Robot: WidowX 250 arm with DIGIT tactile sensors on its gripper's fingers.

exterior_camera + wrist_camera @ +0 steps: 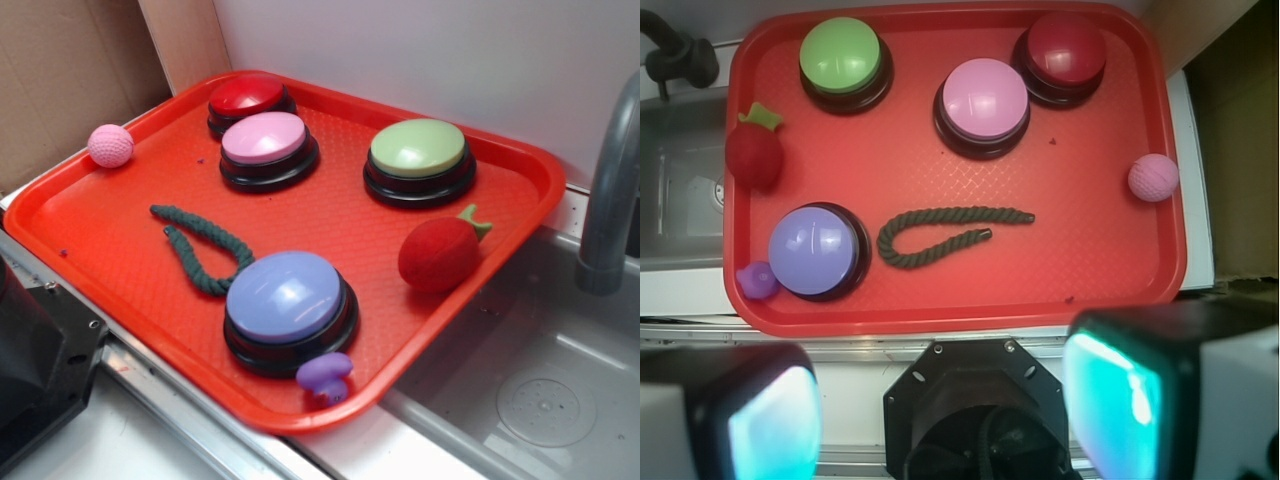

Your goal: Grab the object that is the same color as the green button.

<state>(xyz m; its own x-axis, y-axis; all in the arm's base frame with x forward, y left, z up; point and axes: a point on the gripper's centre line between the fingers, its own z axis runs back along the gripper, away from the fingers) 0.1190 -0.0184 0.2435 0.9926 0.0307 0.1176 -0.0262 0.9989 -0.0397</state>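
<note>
We're hovering high with the gripper [940, 400] spread wide and empty. The green rope [940, 232] is lying ahead of it on the red tray [1100, 270], just beside the lavender button [812, 249]. It's looking light and floppy, so we're probably pinching across the bent middle.

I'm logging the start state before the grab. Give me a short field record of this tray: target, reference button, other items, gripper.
target: dark green rope, bent in a U, lying flat mid-tray
reference: green button, at the tray's sink-side far corner
tray: red tray
other buttons: pink button, red button, lavender button
loose items: red strawberry toy, pink ball, small purple piece
gripper: gripper open, off the tray's near edge, holding nothing
</note>
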